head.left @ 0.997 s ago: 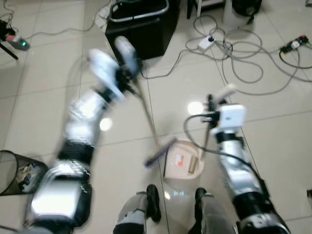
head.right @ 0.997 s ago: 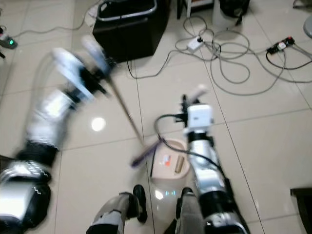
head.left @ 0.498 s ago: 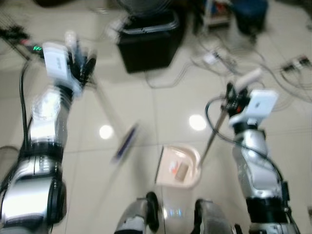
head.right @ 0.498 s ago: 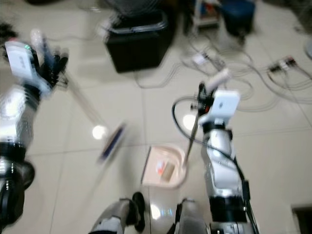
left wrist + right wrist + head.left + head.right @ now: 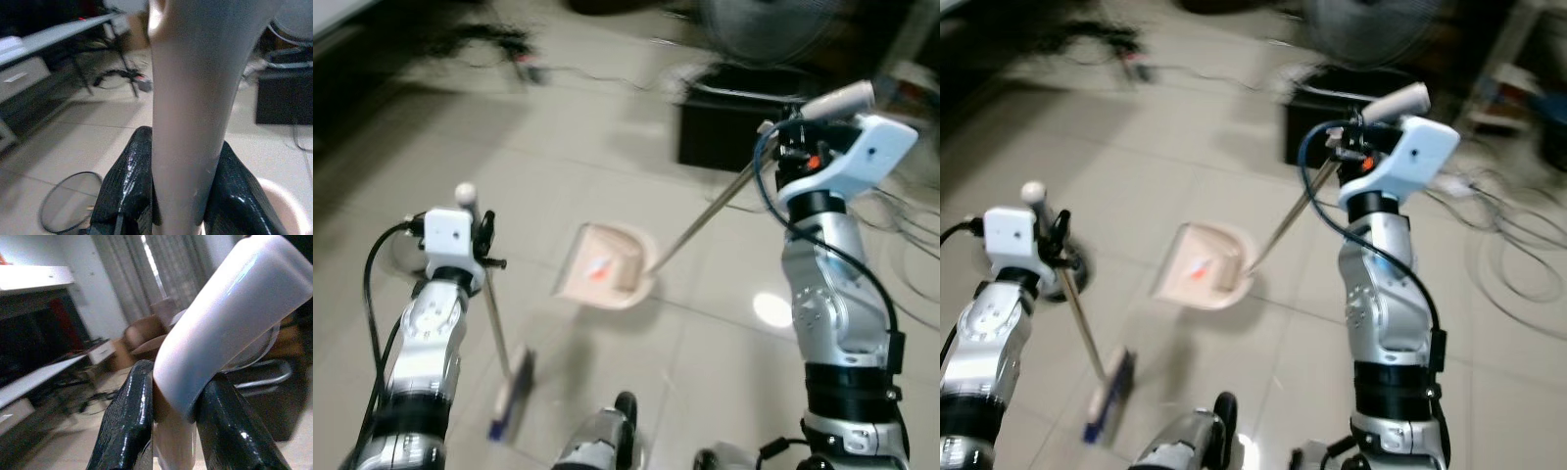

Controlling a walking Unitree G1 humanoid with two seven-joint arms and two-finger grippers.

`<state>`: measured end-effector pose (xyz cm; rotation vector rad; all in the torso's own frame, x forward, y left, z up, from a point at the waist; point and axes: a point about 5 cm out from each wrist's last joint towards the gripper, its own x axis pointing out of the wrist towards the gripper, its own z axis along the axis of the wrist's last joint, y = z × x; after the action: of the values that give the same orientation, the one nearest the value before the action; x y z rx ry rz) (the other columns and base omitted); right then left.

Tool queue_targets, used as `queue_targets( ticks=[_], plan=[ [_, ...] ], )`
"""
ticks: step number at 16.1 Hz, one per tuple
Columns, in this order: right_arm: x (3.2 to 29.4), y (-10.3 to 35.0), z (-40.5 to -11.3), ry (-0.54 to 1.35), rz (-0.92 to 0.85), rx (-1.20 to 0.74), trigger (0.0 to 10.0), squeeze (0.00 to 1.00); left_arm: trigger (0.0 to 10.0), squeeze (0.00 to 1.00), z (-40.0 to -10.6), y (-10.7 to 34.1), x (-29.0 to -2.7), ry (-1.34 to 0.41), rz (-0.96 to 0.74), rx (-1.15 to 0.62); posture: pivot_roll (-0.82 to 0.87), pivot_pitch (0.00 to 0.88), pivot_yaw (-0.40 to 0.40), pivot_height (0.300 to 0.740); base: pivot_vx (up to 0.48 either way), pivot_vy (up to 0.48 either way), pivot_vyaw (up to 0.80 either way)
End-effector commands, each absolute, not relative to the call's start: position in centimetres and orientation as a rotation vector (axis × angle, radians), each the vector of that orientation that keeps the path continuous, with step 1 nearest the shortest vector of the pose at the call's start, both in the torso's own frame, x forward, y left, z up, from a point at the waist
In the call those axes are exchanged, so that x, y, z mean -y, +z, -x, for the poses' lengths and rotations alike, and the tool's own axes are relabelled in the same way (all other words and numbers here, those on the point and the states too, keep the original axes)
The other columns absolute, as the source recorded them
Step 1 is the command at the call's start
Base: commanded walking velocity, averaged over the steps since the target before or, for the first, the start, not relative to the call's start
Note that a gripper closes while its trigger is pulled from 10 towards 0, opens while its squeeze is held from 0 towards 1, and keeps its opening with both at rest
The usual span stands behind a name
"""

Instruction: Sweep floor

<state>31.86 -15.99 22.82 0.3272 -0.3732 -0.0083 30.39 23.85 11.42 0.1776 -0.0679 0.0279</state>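
Two silver segmented arms with black joints, white wrist camera boxes, looping black cables.

Floor tiles pale beige, glossy. Dustpan pinkish cream, red scrap inside. Dustpan handle white. Broom head tan, bristle end dark blue. Broom pole pale pink-beige. Claw fingers glossy black. Box black. Arms silver.
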Motion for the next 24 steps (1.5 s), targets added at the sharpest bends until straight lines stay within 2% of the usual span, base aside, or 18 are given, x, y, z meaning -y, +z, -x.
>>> queue_targets(
  ticks=[1,4,6,8,24],
  plan=[
    [16.2,25.1,-31.6,-0.005,-0.356,0.443,10.0,0.0,10.0,0.0,-30.4,12.3,-23.0,0.016,-0.165,0.095,0.01,0.071,0.086,0.74,0.0,0.0,0.8],
    [16.3,25.9,-32.0,-0.006,-0.399,0.447,10.0,0.0,10.0,0.0,-30.3,12.9,-20.2,-0.055,-0.116,0.144,0.0,0.065,0.093,0.74,0.0,0.0,0.8],
    [16.1,26.6,-32.3,0.012,-0.373,0.451,10.0,0.0,10.0,0.0,-30.7,13.4,-18.6,-0.083,-0.137,0.165,0.0,0.054,0.089,0.74,0.0,0.0,0.8],
    [16.2,27.3,-32.6,0.012,-0.356,0.457,10.0,0.0,10.0,0.0,-30.8,13.1,-18.1,-0.089,-0.184,0.131,0.01,0.048,0.084,0.74,0.171,0.0,0.64],
    [16.3,28.2,-33.6,0.001,-0.343,0.468,10.0,0.0,10.0,0.0,-30.5,13.0,-18.8,-0.058,-0.187,0.086,0.02,0.047,0.074,0.74,0.382,0.0,0.04]
  ],
)
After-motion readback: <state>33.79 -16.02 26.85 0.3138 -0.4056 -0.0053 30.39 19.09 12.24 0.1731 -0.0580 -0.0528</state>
